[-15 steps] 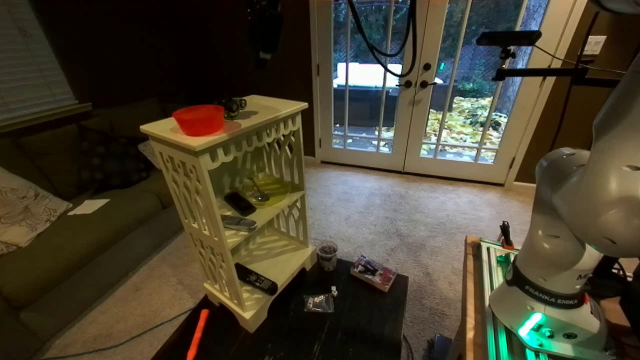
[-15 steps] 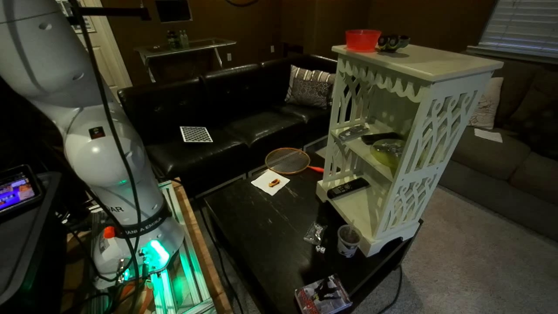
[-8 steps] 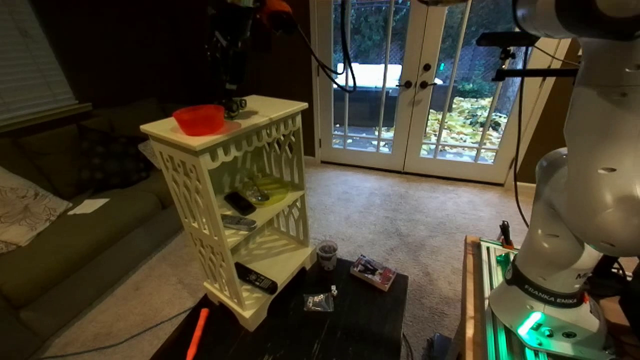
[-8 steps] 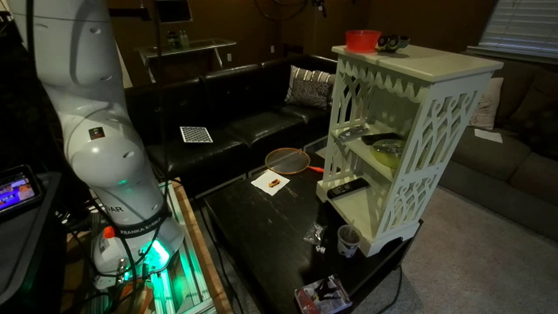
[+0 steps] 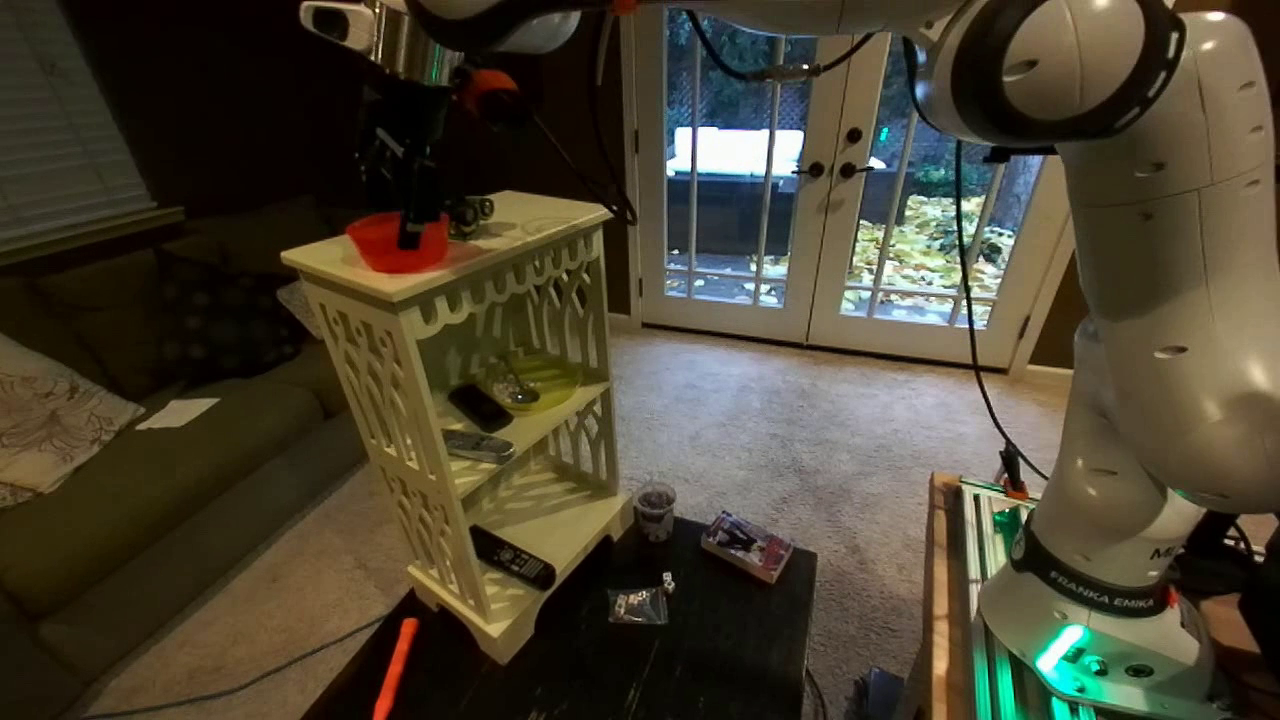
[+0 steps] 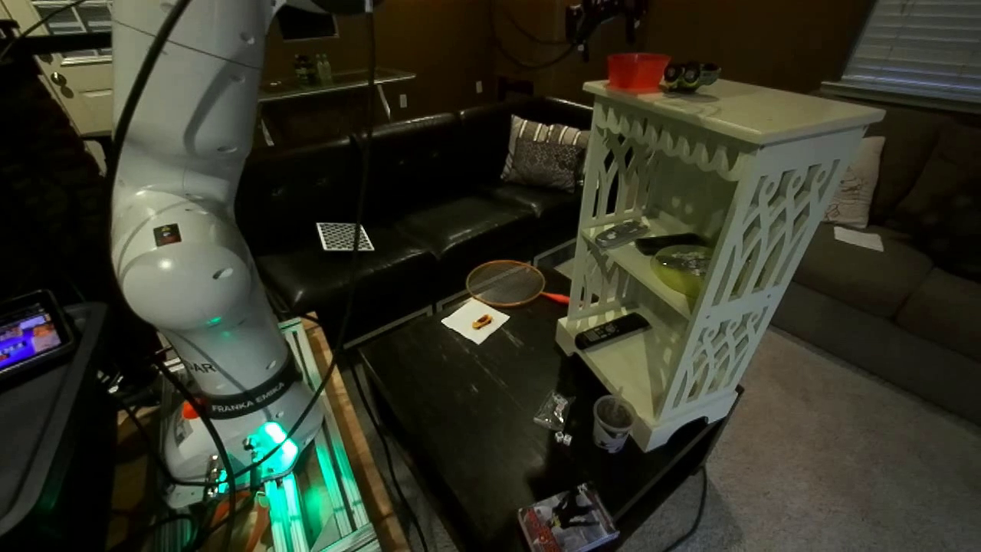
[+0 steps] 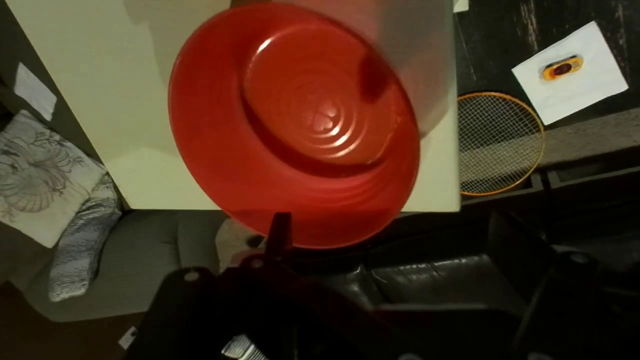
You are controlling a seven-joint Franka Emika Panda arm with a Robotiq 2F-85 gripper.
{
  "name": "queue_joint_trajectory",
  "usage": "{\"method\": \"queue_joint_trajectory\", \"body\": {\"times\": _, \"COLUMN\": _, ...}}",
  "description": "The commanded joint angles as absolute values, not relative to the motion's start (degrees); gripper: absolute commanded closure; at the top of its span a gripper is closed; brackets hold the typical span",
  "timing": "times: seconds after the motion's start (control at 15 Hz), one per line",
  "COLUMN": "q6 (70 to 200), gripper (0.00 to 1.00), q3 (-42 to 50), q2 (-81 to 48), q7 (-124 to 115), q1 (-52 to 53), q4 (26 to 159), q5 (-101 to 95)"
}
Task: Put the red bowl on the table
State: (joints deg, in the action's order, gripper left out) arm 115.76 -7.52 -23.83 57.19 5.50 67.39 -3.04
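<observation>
The red bowl (image 5: 372, 246) stands upright on top of the cream-white shelf unit, near a corner; it also shows in an exterior view (image 6: 636, 73) and in the wrist view (image 7: 310, 105). The low black table (image 5: 725, 640) holds the shelf unit and shows in an exterior view (image 6: 475, 399). My gripper (image 7: 392, 227) is open and empty. In the wrist view one finger overlaps the bowl's rim and the other is well to the side. In an exterior view the gripper (image 6: 607, 34) hangs above the bowl, apart from it. In an exterior view a fingertip of the gripper (image 5: 400, 215) overlaps the bowl.
A dark toy vehicle (image 6: 691, 75) sits beside the bowl. The shelf unit (image 6: 766, 119) has remotes and a green plate inside. On the table lie a cup (image 6: 613, 422), a boxed item (image 6: 569, 520), a small bag (image 6: 553, 410), a paper (image 6: 475, 320) and a racket (image 6: 506, 282).
The arm has moved a short way sideways, and my gripper has come down to the bowl. The bowl and the other objects have not moved.
</observation>
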Motion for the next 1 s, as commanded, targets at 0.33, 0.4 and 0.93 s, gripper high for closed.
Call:
{"method": "queue_joint_trajectory", "body": {"times": 0.33, "q6": 102.63, "gripper": 0.64, "q3": -7.67, "q2": -25.64, "q7": 59.92, "q1": 5.14, "q4": 59.04, "q5": -2.93}}
{"method": "queue_joint_trajectory", "body": {"times": 0.4, "q6": 100.38, "gripper": 0.70, "q3": -7.71, "q2": -25.73, "q7": 60.14, "q1": 5.22, "q4": 58.21, "q5": -2.98}}
{"method": "queue_joint_trajectory", "body": {"times": 0.93, "q6": 94.19, "gripper": 0.74, "q3": -7.44, "q2": -26.34, "q7": 59.60, "q1": 6.02, "q4": 54.24, "q5": -4.00}}
